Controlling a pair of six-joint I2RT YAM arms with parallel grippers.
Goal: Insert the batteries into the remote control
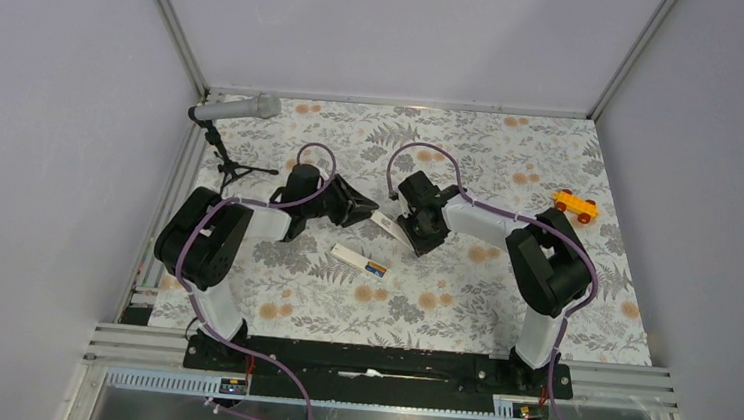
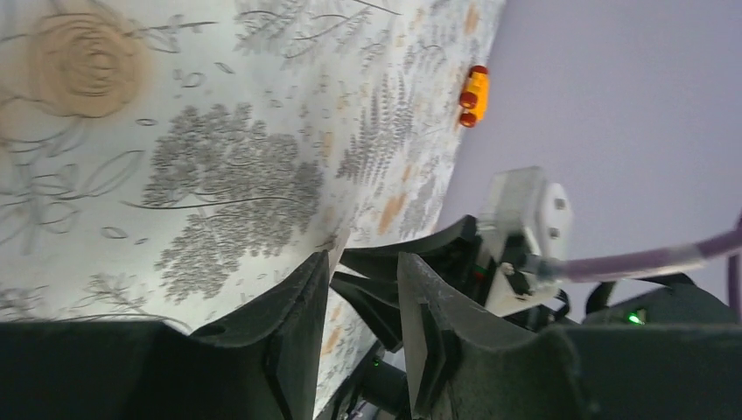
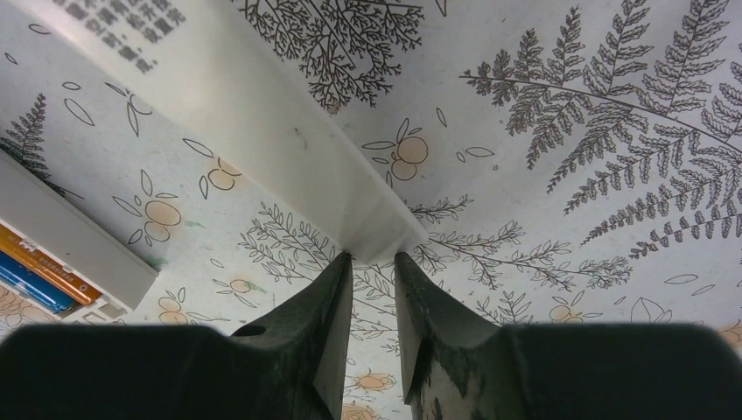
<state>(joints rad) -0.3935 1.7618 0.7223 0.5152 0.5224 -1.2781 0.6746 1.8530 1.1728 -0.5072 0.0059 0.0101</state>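
From above, the remote control (image 1: 354, 258) lies flat around the middle of the tabletop (image 1: 500, 310), angled, with the batteries (image 1: 375, 267) showing blue and orange at its right end. Just behind it the two arms meet. The left gripper (image 1: 360, 209) and the right gripper (image 1: 408, 231) face each other, with the white cover (image 1: 385, 222) between them. A grey microphone (image 1: 235, 109) on a black tripod stands at the far left corner, close behind the left arm's elbow. An orange toy car (image 1: 575, 205) sits near the right edge, just beyond the right arm. The near half of the tabletop and the far edge are open cloth.

In the left wrist view, the left gripper's (image 2: 363, 262) fingers stand a little apart. The right gripper's black fingers crowd in just past them. I cannot tell whether the left fingers touch the cover. The toy car (image 2: 473, 94) is well off by the wall.

In the right wrist view, the right gripper (image 3: 372, 258) is clamped on the narrow end of the white cover (image 3: 262, 122), which slants away, raised off the cloth. The remote control (image 3: 79, 245) lies at the left of this view, with the batteries (image 3: 39, 271) side by side in its slot. To the right there is only bare patterned cloth.
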